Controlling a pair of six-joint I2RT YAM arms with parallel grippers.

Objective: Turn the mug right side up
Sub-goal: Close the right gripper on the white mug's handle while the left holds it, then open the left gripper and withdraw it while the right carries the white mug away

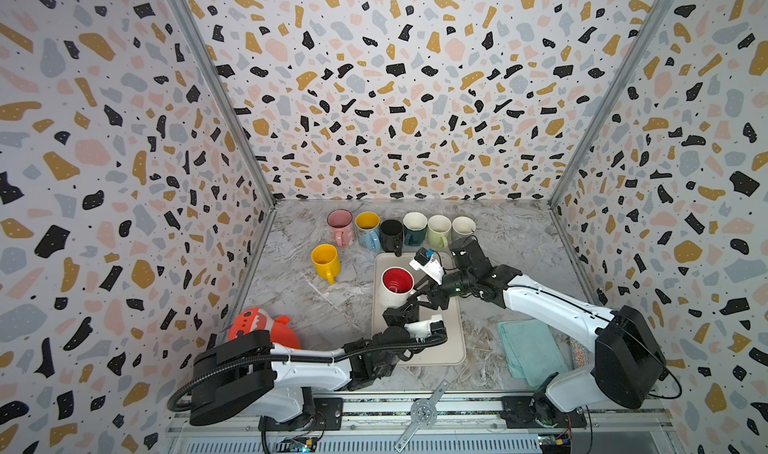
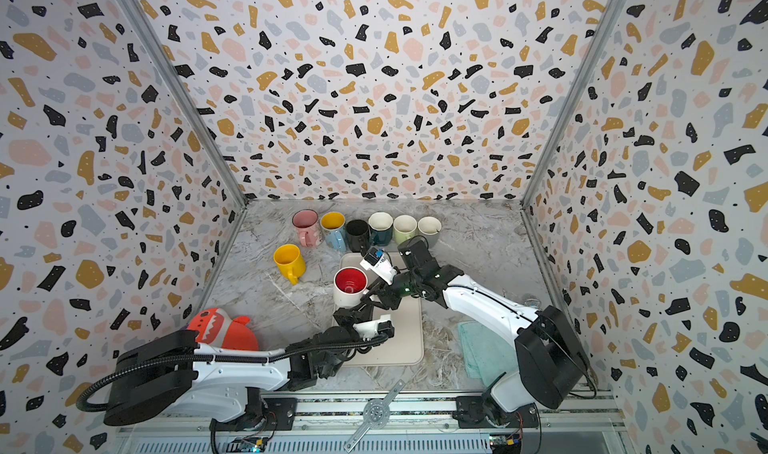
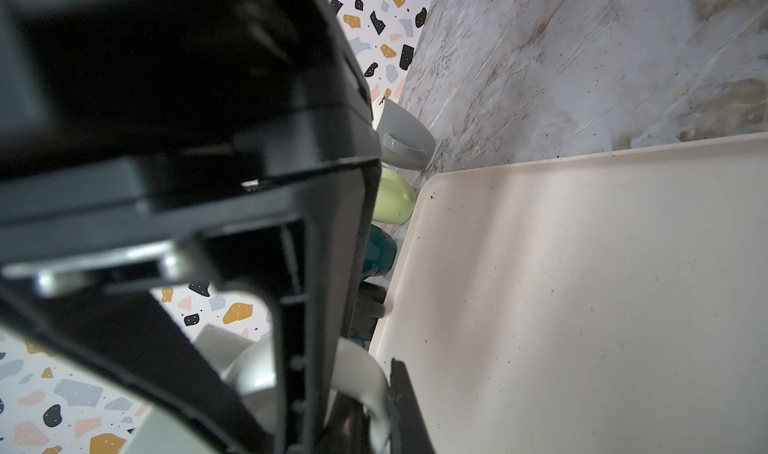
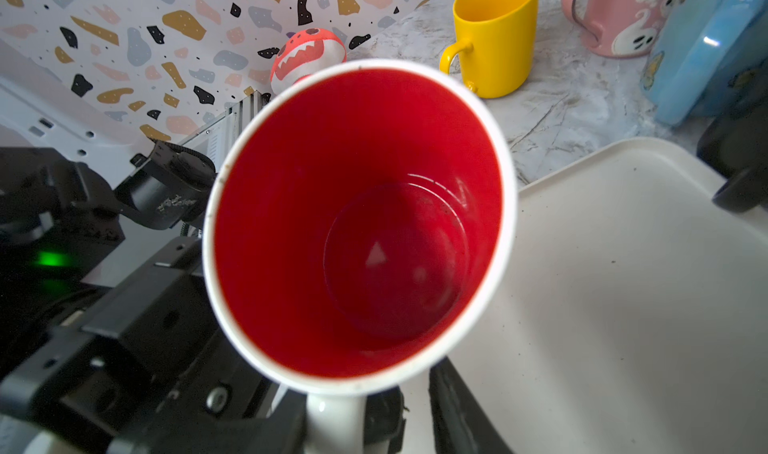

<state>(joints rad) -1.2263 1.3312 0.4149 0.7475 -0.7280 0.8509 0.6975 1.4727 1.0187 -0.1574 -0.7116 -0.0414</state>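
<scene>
A white mug [image 1: 397,283] [image 2: 350,283] with a red inside [image 4: 361,223] is held mouth up in the air above the left far part of the beige tray [image 1: 440,348] [image 2: 407,339]. Its handle points toward the arms. My left gripper [image 1: 401,308] [image 2: 353,310] [image 3: 353,406] is shut on the white handle [image 3: 357,373] from the near side. My right gripper [image 1: 422,291] [image 2: 376,291] [image 4: 357,427] reaches in from the right. Its jaws straddle the same handle [image 4: 332,423], and one finger [image 4: 453,410] still stands apart from it.
Several mugs line the back wall, among them a pink one [image 1: 340,225] and a black one [image 1: 391,233]. A yellow mug [image 1: 325,260] stands left of the tray. An orange plush toy [image 1: 262,327] lies at the left, a teal cloth [image 1: 530,352] at the right.
</scene>
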